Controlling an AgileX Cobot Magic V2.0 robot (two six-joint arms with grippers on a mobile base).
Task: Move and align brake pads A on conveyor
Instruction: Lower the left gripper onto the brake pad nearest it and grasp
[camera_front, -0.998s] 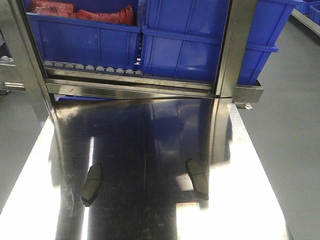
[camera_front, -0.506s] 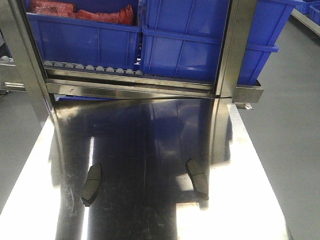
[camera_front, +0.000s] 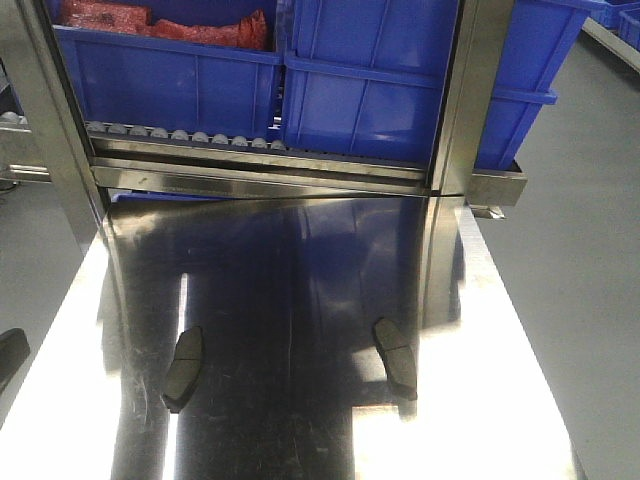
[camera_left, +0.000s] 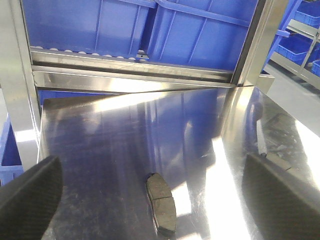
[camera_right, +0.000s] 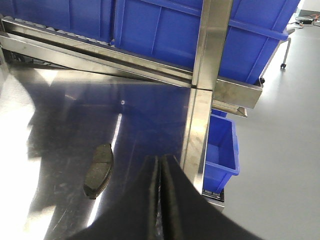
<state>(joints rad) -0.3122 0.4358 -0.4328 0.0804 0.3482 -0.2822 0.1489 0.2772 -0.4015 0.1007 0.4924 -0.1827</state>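
My left gripper (camera_left: 150, 167) is spread wide, still high and well back from a pad (camera_left: 161, 202) — I should centre, drop straight, pinch its long edges; my right gripper (camera_right: 161, 162) is closed, empty.

I find bare steel table (camera_front: 290, 290) between the left brake pad (camera_front: 183, 368) and the right brake pad (camera_front: 395, 356), and more of it beyond them. On the far side the rack rail (camera_front: 260, 178) and blue bins (camera_front: 190, 85) shut me off, with an upright post (camera_front: 462, 100) at the far right.
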